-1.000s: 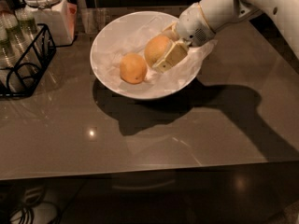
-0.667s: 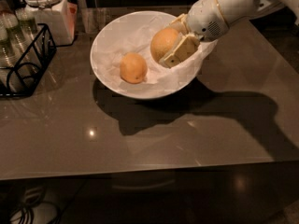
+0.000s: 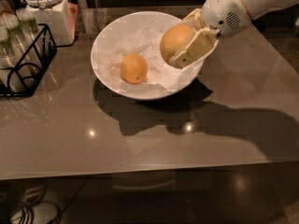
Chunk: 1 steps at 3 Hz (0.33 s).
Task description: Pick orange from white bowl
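The orange (image 3: 174, 41), round with dull yellow-orange skin, is held in my gripper (image 3: 180, 48), lifted above the right side of the white bowl (image 3: 105, 41). The gripper's cream fingers (image 3: 195, 48) are shut on the fruit at its right side. The arm comes in from the upper right. A smaller, deeper-orange fruit (image 3: 134, 68) lies on the crumpled white paper inside the bowl, left of the gripper.
A white lidded jar (image 3: 49, 10) stands at the back left. A black wire rack (image 3: 25, 62) with glasses sits at the left edge. A clear glass (image 3: 92, 18) stands behind the bowl. The grey table (image 3: 140, 139) extends to the front.
The gripper has risen with the orange in it, lifting it off the paper and up toward the bowl's right rim. The smaller fruit has not moved.
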Available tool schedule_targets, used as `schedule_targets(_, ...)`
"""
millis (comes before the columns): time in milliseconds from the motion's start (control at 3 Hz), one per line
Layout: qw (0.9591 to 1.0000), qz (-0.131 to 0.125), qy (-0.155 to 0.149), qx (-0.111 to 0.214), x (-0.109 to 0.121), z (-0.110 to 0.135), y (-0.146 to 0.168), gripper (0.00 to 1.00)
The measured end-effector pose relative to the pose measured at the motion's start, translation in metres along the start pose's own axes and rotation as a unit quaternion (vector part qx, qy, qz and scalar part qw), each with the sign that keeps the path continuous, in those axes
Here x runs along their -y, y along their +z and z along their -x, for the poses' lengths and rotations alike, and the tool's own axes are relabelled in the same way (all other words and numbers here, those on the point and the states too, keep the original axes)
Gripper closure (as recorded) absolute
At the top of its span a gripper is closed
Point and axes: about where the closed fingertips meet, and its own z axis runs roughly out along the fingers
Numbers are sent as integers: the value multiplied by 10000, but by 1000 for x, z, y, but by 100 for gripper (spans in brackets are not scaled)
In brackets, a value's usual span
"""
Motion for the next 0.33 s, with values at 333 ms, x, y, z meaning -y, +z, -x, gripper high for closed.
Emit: schedule_targets(333, 10000, 0, 0, 0, 0, 0, 0, 100)
